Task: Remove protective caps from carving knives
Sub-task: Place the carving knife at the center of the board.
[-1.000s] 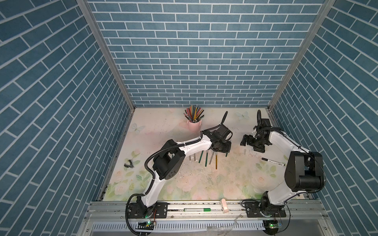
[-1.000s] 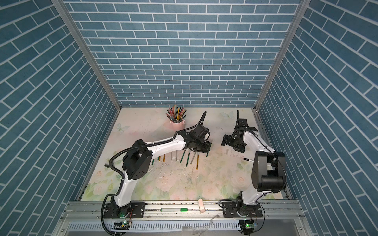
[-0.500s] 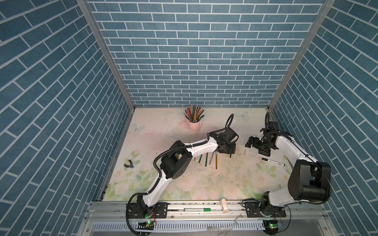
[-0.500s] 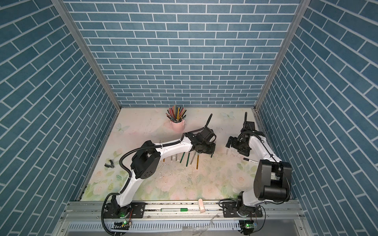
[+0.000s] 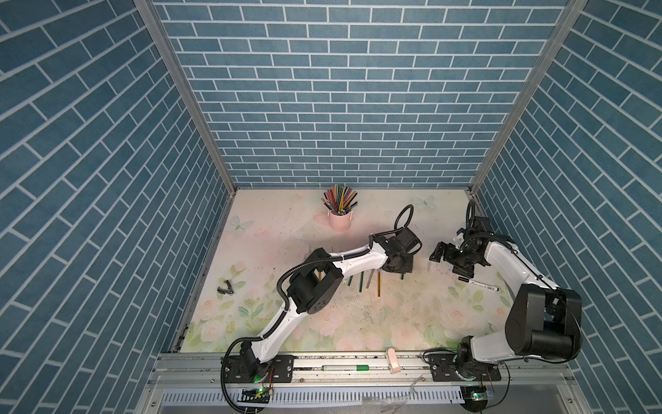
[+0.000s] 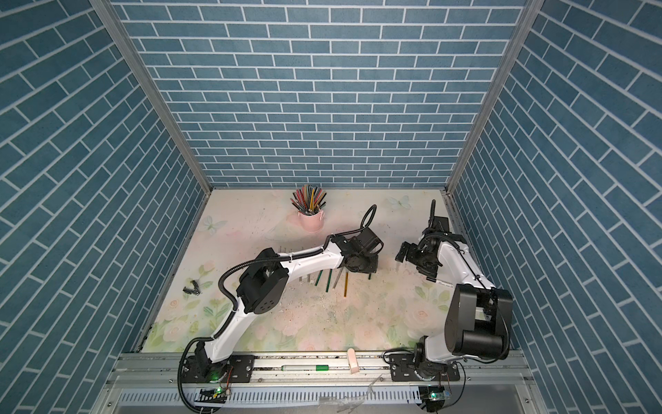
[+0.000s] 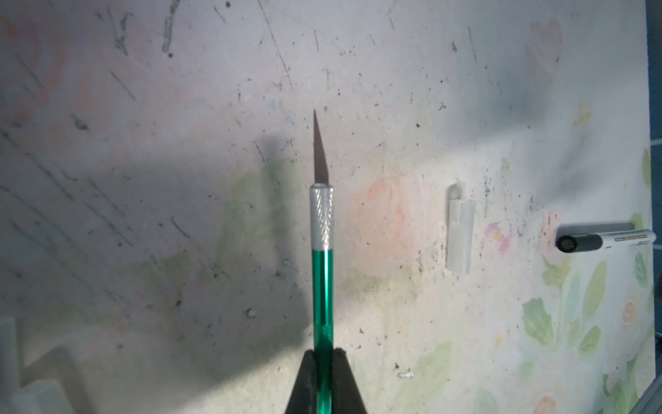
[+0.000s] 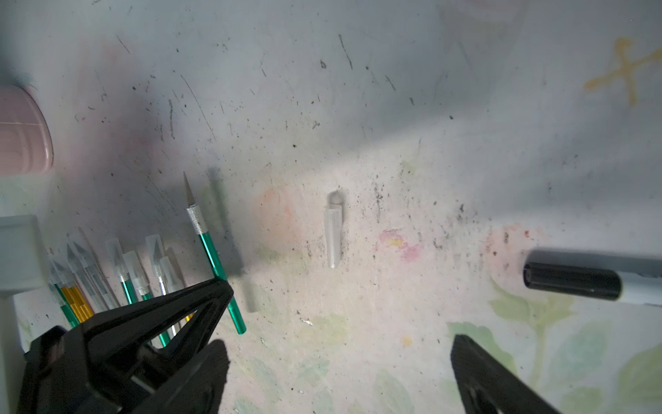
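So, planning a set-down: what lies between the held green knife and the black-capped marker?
One loose protective cap, lying flat; the left wrist view shows it.

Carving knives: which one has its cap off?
The green-handled knife clamped in the left hand: its blade is bare. Knives lying in the row, where tips show, wear translucent caps. One loose cap lies nearby.
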Controlling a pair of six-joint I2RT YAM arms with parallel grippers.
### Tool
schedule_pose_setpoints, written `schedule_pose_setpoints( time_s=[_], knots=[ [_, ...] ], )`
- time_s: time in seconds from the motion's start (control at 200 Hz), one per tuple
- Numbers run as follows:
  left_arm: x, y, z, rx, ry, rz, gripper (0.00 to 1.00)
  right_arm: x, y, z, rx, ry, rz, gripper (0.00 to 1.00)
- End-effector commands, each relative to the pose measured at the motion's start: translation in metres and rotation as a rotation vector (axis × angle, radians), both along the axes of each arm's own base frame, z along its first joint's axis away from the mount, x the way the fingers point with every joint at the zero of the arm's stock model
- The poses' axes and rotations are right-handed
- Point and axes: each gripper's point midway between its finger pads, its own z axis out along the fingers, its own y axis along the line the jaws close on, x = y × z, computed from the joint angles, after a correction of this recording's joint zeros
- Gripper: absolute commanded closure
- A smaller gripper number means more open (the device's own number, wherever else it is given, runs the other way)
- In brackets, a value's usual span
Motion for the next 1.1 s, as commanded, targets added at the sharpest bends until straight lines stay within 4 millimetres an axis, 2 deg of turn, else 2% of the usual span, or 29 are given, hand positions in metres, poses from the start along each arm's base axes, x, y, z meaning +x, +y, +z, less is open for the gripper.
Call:
schedule_pose_setpoints(
  time_s=[0.0,0.21,0.495,0.635,0.75,0.85,0.965,1.095],
  knots=[
    [0.001,0.001,-0.007,0.027,0.000,0.038,0.91,-0.008,0.003,0.007,0.016,-0.010,0.027,0.02],
    [0.001,0.001,-0.012,0.035,0.010,0.056,0.86,-0.009,0.003,0.009,0.022,-0.015,0.029,0.02],
    [0.002,0.001,-0.015,0.045,0.017,0.065,0.84,-0.012,0.002,0.008,0.021,-0.012,0.023,0.02],
    [0.004,0.000,-0.004,0.029,0.000,0.063,0.78,-0.013,0.000,0.008,0.014,-0.014,0.017,0.02],
    [0.007,0.002,0.017,0.019,-0.038,0.052,0.64,-0.012,-0.001,0.009,0.008,-0.018,0.010,0.02],
    [0.009,0.009,0.039,0.014,-0.077,0.048,0.46,-0.010,-0.001,0.011,0.010,-0.024,0.004,0.02],
    [0.008,0.025,0.057,0.031,-0.102,0.055,0.27,-0.005,-0.001,0.011,0.018,-0.029,-0.002,0.02],
    [0.002,0.049,0.068,0.073,-0.122,0.067,0.13,0.000,0.000,0.010,0.025,-0.025,0.004,0.02]
  ],
)
